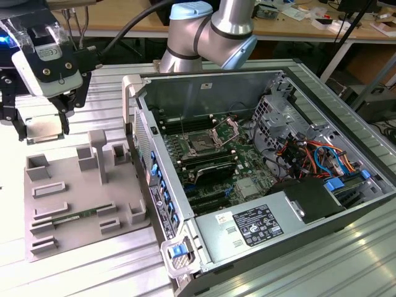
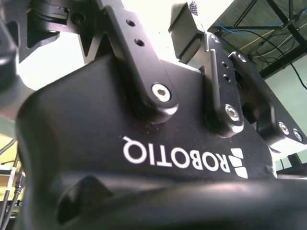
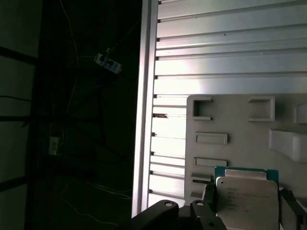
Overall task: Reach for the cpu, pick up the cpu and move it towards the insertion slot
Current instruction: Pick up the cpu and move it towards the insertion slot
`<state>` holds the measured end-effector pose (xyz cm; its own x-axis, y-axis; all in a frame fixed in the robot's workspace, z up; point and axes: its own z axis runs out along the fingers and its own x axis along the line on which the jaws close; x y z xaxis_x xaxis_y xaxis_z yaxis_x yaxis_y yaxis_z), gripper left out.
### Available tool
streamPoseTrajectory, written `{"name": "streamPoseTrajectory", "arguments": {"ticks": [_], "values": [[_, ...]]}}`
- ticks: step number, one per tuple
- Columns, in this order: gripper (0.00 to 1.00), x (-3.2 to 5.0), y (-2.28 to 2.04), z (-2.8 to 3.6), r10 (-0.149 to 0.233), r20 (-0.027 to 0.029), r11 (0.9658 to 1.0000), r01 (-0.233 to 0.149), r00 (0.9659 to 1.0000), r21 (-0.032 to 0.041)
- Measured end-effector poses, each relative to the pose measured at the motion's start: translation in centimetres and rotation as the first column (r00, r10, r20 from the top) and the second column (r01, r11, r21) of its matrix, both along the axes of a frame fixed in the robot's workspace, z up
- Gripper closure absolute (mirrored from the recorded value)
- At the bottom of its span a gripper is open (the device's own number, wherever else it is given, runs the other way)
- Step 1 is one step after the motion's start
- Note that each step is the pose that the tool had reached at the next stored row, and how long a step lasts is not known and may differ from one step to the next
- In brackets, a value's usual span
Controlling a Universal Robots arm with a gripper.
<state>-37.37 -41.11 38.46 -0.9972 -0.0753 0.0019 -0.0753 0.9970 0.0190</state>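
The cpu (image 1: 43, 129), a thin square chip with a whitish-silver top, hangs between the two black fingers of my gripper (image 1: 42, 125) at the exterior view's far left. It is held over the back corner of the grey fixture plate (image 1: 68, 185). In the first wrist view the cpu (image 3: 247, 194) sits squarely between the fingers (image 3: 209, 201), with a green edge showing along one side. The gripper is shut on it. The insertion slot (image 1: 201, 143) is a dark square socket on the green motherboard inside the open computer case, off to the exterior view's right, its bracket (image 1: 226, 127) raised.
The fixture plate carries raised blocks, a post (image 1: 98, 151) and a green memory stick (image 1: 74, 218). The case wall (image 1: 139, 130) stands between plate and motherboard. Cables and a power supply (image 1: 247, 226) crowd the case. The ribbed metal table (image 3: 230, 43) ends at a dark drop.
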Motion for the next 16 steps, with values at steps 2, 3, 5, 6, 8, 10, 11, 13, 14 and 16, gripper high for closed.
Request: {"name": "streamPoseTrajectory", "arguments": {"ticks": [2, 3, 5, 6, 8, 10, 11, 13, 14, 16], "values": [[0.45, 1.77, 0.0, -0.01, 0.0, 0.0, 1.0, 0.0, 1.0, 0.0], [0.45, 2.71, 0.0, -0.01, 0.0, 0.0, 1.0, 0.0, 1.0, 0.0], [0.45, 3.64, 0.0, -0.01, 0.0, -0.0001, 1.0, 0.0, 1.0, 0.0], [0.45, 3.78, 0.0, -0.01, 0.0, 0.0, 1.0, 0.0, 1.0, 0.0], [0.45, 3.95, 0.0, -0.01, 0.0, 0.0, 1.0, 0.0, 1.0, 0.0], [0.45, 4.09, 0.0, -0.01, 0.0, 0.0, 1.0, 0.0, 1.0, 0.0], [0.45, 4.17, 0.0, -0.01, 0.0, -0.0001, 1.0, 0.0, 1.0, 0.0], [0.45, 4.32, 0.0, -0.01, 0.0, 0.0, 1.0, 0.0, 1.0, 0.0], [0.45, 4.41, 0.0, -0.01, 0.0, -0.0001, 1.0, 0.0, 1.0, -0.0001], [0.45, 4.59, 0.0, -0.01, 0.0, -0.0001, 1.0, 0.0, 1.0, -0.0001]]}}
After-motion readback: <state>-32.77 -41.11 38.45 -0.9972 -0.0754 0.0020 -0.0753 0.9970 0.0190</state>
